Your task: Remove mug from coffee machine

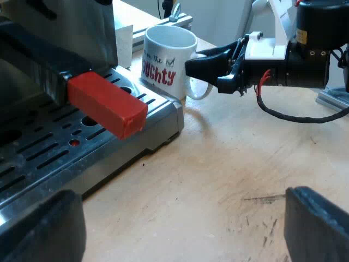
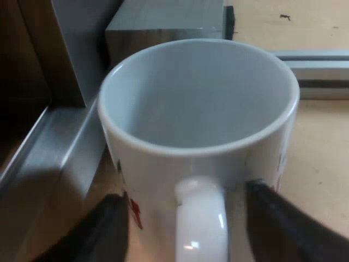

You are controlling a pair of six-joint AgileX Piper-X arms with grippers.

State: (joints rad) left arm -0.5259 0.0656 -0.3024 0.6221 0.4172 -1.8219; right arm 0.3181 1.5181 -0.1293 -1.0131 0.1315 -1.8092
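A white mug point(image 1: 166, 63) with red lettering stands upright and empty against the corner of the espresso machine's drip tray point(image 1: 49, 142). My right gripper point(image 1: 199, 65) reaches in at the mug's handle side. Seen from the right wrist, the mug point(image 2: 199, 93) is close below, its handle point(image 2: 200, 218) between the spread fingers point(image 2: 109, 229) of my right gripper point(image 2: 188, 224), with a gap on each side. The red end of the holder's handle point(image 1: 106, 103) juts out over the tray. My left gripper point(image 1: 182, 234) hangs open low over the wooden table, near the tray's edge.
The machine's metal base point(image 2: 54, 158) lies close beside the mug. An aluminium rail point(image 2: 322, 60) runs across the wooden table point(image 1: 229, 164) beyond the mug. Bare wood stretches between my two grippers.
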